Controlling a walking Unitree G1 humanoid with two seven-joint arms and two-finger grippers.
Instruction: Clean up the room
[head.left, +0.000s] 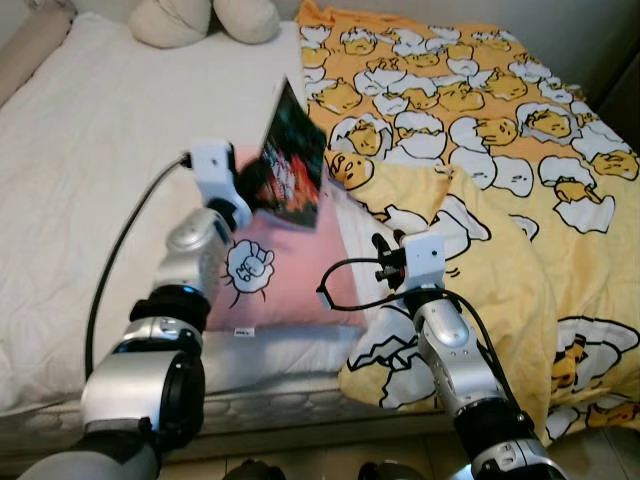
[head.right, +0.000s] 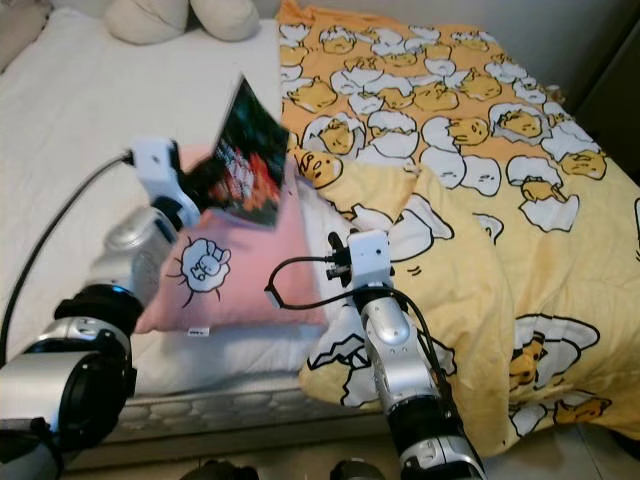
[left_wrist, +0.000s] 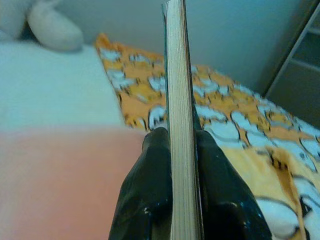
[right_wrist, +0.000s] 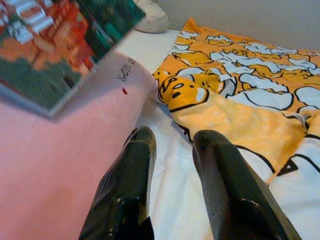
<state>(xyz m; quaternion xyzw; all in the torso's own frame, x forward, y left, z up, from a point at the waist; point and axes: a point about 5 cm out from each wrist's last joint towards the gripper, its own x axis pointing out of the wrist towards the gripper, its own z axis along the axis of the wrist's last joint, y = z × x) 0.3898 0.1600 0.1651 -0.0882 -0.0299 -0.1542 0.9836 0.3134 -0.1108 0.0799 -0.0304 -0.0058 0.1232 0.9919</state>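
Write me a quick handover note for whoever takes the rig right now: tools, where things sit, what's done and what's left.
Left tool: shut on the book, gripping it by its edge, held tilted in the air above the pink pillow.
Right tool: open, holding nothing, low over the white sheet between the pink pillow and the yellow blanket.
Done: book is lifted off the bed.
Left: put the book down somewhere proper; what looks like a shelf unit is in view beyond the bed. The yellow blanket lies rumpled with a folded-back corner, the pink pillow sits near the bed's front edge, and two cream cushions rest at the head.
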